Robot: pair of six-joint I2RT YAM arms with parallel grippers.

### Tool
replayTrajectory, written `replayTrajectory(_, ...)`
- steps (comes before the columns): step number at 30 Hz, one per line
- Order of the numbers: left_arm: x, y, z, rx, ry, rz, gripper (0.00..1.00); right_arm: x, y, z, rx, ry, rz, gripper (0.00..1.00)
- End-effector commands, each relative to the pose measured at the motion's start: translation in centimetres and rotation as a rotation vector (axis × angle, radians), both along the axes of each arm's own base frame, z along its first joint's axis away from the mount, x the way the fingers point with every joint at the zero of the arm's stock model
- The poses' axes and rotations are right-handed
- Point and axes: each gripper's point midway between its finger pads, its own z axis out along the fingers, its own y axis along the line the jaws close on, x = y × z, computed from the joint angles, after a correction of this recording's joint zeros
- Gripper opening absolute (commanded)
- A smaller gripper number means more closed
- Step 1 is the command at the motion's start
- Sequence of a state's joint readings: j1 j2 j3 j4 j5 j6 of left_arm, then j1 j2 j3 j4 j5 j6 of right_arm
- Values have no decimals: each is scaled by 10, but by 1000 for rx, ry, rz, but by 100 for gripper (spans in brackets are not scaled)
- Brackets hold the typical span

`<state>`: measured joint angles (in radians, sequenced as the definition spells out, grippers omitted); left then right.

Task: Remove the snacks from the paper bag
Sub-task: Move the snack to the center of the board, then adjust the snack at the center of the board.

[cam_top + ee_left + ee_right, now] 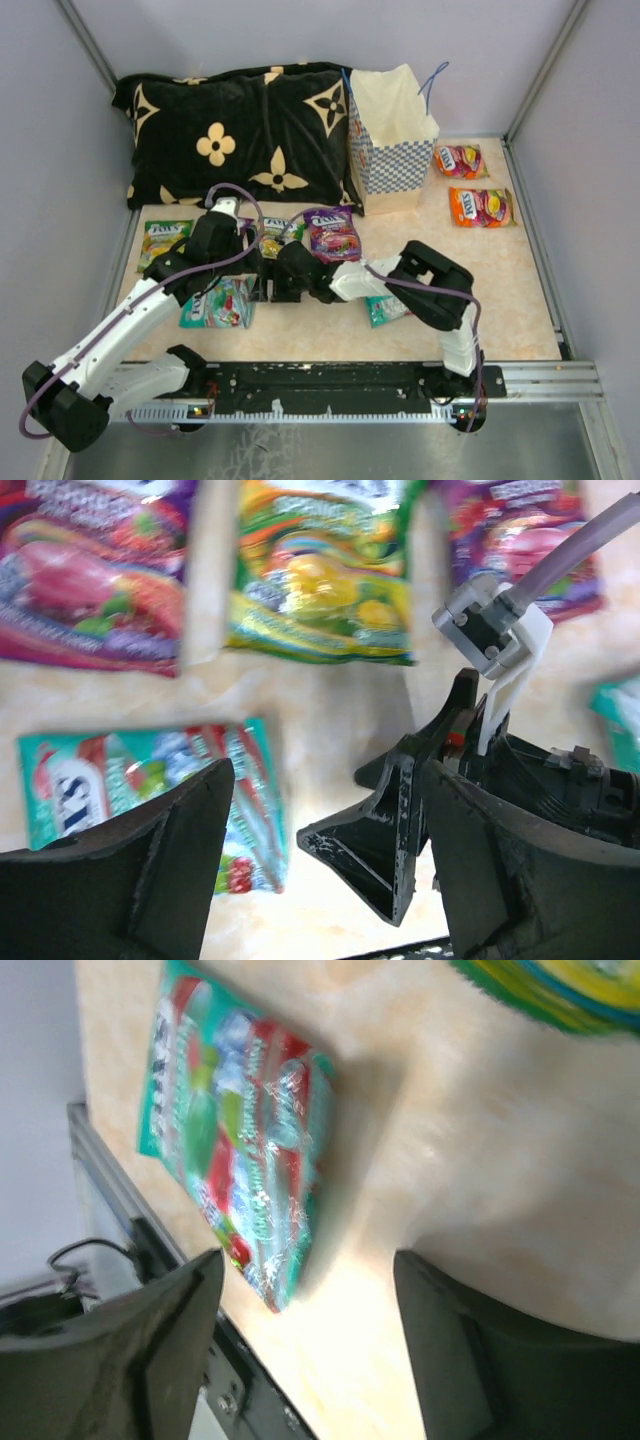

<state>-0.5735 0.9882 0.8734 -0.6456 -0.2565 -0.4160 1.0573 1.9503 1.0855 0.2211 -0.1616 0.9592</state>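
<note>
Presently, my tally: eight snacks (333, 233) lie flat on the table (500, 300), so I judge the emptying mostly or wholly done.
- Two orange-and-magenta packets right of the paper bag (392, 140); green, yellow-green and two purple in a row mid-table; two teal nearer me.
- Bag: upright at the back, beside the black cushion (230, 130), mouth open, cream inside; I cannot see its bottom.
- Left gripper (328, 780): jaws wide, empty.
- Right gripper (308, 1270): jaws wide, empty, beside a teal packet (240, 1130).
- Packets: glossy, crinkled, fruit-printed.
</note>
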Motion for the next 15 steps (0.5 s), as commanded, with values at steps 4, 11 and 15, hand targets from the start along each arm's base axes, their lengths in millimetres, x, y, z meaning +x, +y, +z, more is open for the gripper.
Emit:
replayTrajectory(4, 9, -80, 8, -132, -55, -251, 78, -1, -143, 47, -230, -182, -87, 88)
replayTrajectory(11, 1, -178, -5, -214, -55, -445, 77, 26, -286, 97, -248, -240, -453, 89)
replayTrajectory(15, -5, -224, -30, -295, 31, -535, 77, 38, -351, 82, -325, -149, -593, 83)
